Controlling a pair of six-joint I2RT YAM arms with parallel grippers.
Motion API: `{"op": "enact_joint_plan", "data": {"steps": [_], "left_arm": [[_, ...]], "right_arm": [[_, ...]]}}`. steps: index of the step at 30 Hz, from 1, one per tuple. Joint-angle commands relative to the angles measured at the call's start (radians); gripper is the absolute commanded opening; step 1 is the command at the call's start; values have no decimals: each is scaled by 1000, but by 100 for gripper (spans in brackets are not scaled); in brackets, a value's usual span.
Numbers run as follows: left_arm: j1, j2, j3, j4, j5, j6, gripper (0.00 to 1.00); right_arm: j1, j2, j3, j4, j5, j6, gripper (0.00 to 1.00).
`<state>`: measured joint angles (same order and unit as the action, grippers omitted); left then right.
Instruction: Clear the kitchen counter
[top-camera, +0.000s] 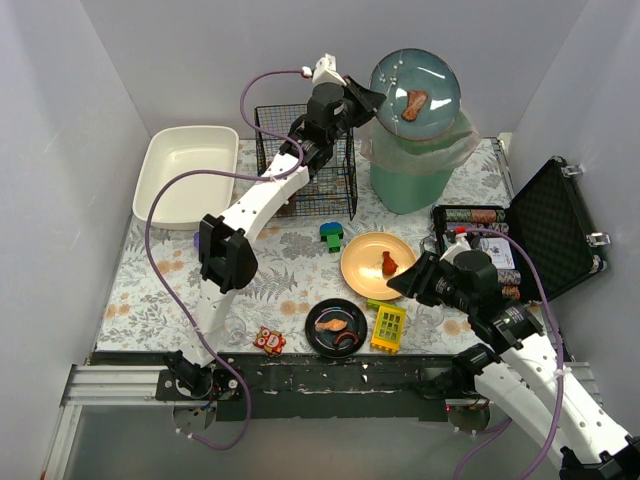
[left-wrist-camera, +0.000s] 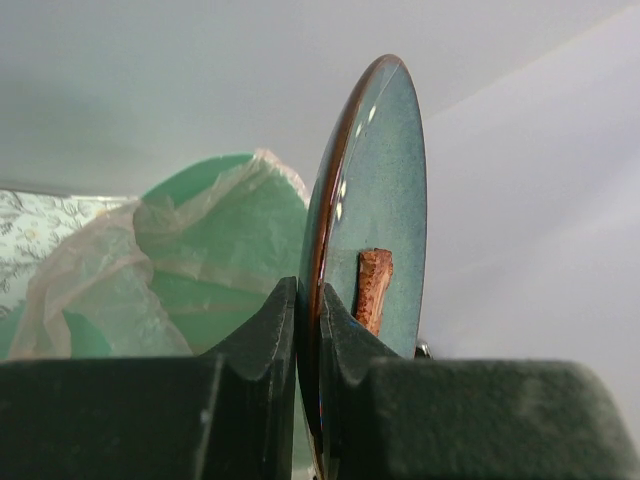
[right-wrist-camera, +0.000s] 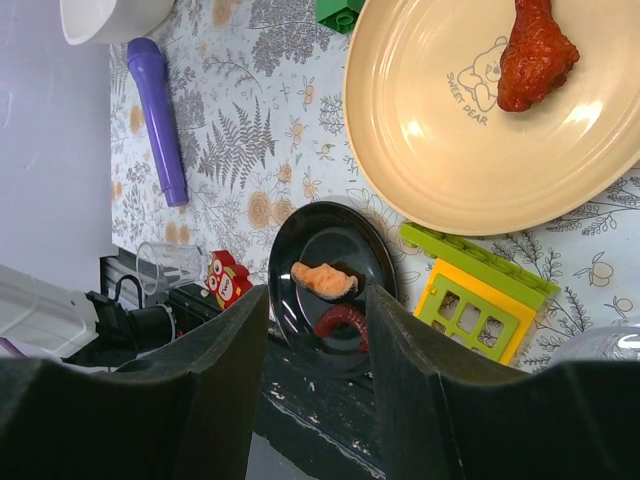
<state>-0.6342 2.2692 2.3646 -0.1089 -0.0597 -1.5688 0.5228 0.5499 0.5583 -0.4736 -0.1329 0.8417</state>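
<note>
My left gripper (top-camera: 362, 98) is shut on the rim of a blue-green plate (top-camera: 415, 85) and holds it tilted above a green bin (top-camera: 415, 170) lined with a clear bag. A brown food piece (top-camera: 413, 100) lies on the plate. In the left wrist view the plate (left-wrist-camera: 385, 200) stands on edge between my fingers, the food piece (left-wrist-camera: 372, 288) on its face. My right gripper (top-camera: 400, 285) is open and empty over the leaf-print kitchen counter (top-camera: 180, 270), near a cream plate (top-camera: 378, 264) with a red drumstick (top-camera: 388, 264). A small black plate (right-wrist-camera: 335, 285) with two food pieces lies below its jaws.
A white tub (top-camera: 186, 172) and a black wire basket (top-camera: 305, 160) stand at the back. A green block (top-camera: 332, 235), a yellow-green toy window (top-camera: 389, 327), an owl toy (top-camera: 268, 340), a purple torch (right-wrist-camera: 158, 118) and a clear cup (right-wrist-camera: 170, 265) lie about. An open black case (top-camera: 545, 235) is at right.
</note>
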Motion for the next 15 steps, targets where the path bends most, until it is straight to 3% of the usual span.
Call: {"op": "enact_joint_plan", "data": {"steps": [1,15], "left_arm": [[-4,-36,68,256,-118,-7,0],[-50,58,73,445,-252,142,0]], "right_arm": [[-6,-18,-12,0,12,10,51],[-6,-45,-32,-7,19,16,50]]}}
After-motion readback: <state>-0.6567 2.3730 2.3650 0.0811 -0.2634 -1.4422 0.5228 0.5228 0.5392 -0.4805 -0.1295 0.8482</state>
